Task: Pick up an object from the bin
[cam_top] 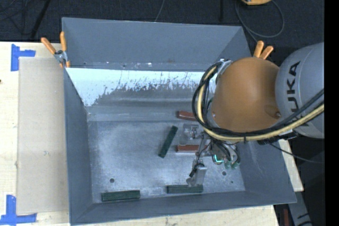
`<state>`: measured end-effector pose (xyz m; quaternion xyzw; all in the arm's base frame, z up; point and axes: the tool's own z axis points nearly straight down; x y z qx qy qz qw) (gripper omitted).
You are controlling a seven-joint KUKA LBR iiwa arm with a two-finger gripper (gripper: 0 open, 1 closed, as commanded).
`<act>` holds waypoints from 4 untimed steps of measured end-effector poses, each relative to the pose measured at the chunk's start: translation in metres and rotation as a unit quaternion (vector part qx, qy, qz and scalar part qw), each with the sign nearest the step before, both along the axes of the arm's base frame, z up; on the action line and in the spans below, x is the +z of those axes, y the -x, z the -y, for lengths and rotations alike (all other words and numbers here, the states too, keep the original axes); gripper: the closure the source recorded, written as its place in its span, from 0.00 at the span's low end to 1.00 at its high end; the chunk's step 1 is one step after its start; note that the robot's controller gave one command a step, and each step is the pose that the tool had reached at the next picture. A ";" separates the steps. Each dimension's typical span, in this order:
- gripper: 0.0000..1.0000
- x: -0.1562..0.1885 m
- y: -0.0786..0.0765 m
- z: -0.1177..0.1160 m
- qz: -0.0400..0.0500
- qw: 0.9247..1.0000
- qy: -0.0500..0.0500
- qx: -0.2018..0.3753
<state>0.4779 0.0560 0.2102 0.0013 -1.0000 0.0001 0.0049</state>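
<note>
Orange and domed, the wrist cover of the arm stood closest to the lens, well to the right of the tilted dark green bar that lay in the middle of the floor and served as the mark for every place told. Around that bar spread the grey metal bin, its sloping walls rising on all sides of it. Black and yellow cables looped round the cover's left edge, above and to the right of the tilted bar. Under the cover hung the gripper, lower in the view than the tilted bar and to its right. Whether its fingers stood wide or narrow could not be told. Its tip was just over the right end of the level dark green bar, which lay flat below and slightly right of the tilted bar; whether tip and bar touched could not be told. Below and to the left of the tilted bar, well apart from it, lay the left dark green bar, also flat. Shorter still, the upper reddish-brown bar lay above and to the right of the tilted bar, and the lower reddish-brown bar lay just to its right, beside the gripper's body.
</note>
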 end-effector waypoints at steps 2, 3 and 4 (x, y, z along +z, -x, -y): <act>0.00 -0.141 -0.095 0.079 0.004 0.998 0.000 0.058; 1.00 -0.138 -0.095 0.078 0.005 0.998 -0.001 0.056; 1.00 0.006 -0.079 0.079 0.008 0.999 0.000 -0.040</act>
